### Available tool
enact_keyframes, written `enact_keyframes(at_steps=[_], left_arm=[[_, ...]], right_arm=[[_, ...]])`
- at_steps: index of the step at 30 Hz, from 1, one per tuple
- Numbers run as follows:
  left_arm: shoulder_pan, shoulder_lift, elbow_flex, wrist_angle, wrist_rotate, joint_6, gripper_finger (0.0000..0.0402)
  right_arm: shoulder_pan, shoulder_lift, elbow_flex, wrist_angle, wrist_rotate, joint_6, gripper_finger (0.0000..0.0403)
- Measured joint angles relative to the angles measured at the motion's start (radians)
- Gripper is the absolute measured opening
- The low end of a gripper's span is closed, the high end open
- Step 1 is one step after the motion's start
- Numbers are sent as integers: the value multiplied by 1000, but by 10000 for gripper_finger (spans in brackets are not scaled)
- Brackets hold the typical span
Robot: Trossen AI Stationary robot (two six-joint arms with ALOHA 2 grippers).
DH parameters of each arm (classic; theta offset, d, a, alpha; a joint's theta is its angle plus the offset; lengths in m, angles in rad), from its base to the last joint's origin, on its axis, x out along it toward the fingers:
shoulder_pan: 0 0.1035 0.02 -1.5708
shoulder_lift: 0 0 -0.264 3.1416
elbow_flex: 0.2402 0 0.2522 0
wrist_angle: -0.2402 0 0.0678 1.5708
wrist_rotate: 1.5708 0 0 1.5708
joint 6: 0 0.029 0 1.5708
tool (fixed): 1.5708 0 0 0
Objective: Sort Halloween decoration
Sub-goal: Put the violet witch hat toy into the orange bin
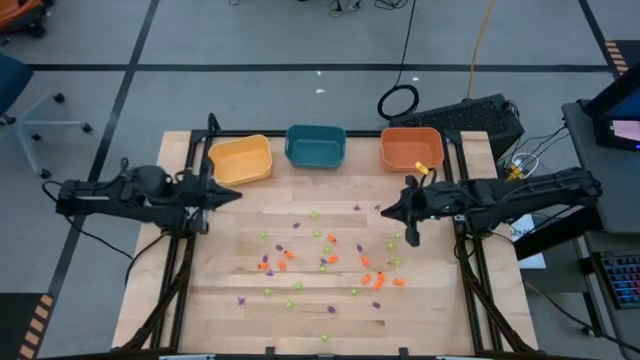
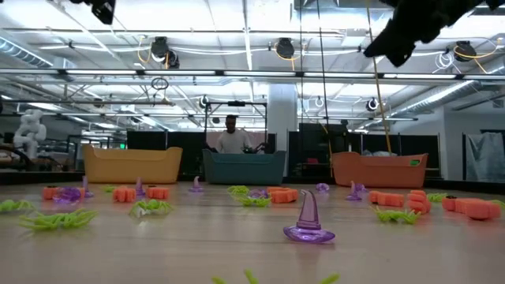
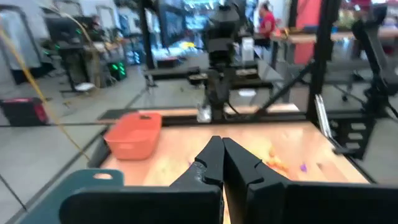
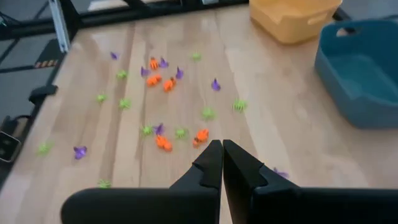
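The Halloween decoration (image 1: 330, 262) lies scattered over the middle of the wooden table (image 1: 220, 300): dozens of tiny orange, light-green and purple trinkets, loose on the boards and none of them in a bin. Most of the orange pieces cluster right of centre, while green and purple ones spread wider around them. In the low view a purple witch hat (image 2: 308, 218) stands upright near the camera, with green spiders (image 2: 55, 219) to one side and orange pieces (image 2: 398, 199) farther back. Along the far edge of the table sit 3 bins in a row: a yellow bin (image 1: 241, 159) on the left, a teal bin (image 1: 316, 146) in the middle and an orange bin (image 1: 411, 149) on the right. The left gripper (image 1: 237, 195) hangs above the table's left edge, just in front of the yellow bin, its 2 fingers pressed together and holding nothing. The right gripper (image 1: 385, 210) hovers above the table's right side, in front of the orange bin, its fingers likewise pressed together and empty, with the trinkets spread below it in its wrist view. A person (image 2: 231, 136) stands in the room behind the teal bin.
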Motion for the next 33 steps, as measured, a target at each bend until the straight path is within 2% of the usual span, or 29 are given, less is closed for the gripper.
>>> enact_keyframes(at_steps=[3, 6, 12, 21, 28, 33], left_arm=[[0, 67, -17, -2, 1, -15, 0], [0, 131, -32, -1, -1, -43, 0], [0, 253, -38, 8, -2, -112, 0], [0, 392, -38, 83, -4, -138, 0], [-22, 482, -38, 155, -5, -138, 0], [-64, 562, -38, 199, -26, -138, 0]], right_arm=[[0, 47, -34, 54, 13, 14, 0], [0, 106, -39, 64, 120, 88, 8], [12, 242, -39, 72, 211, 184, 55], [103, 408, -39, 254, 209, 224, 124], [178, 488, -39, 286, 209, 243, 152], [206, 573, -39, 336, 235, 327, 168]])
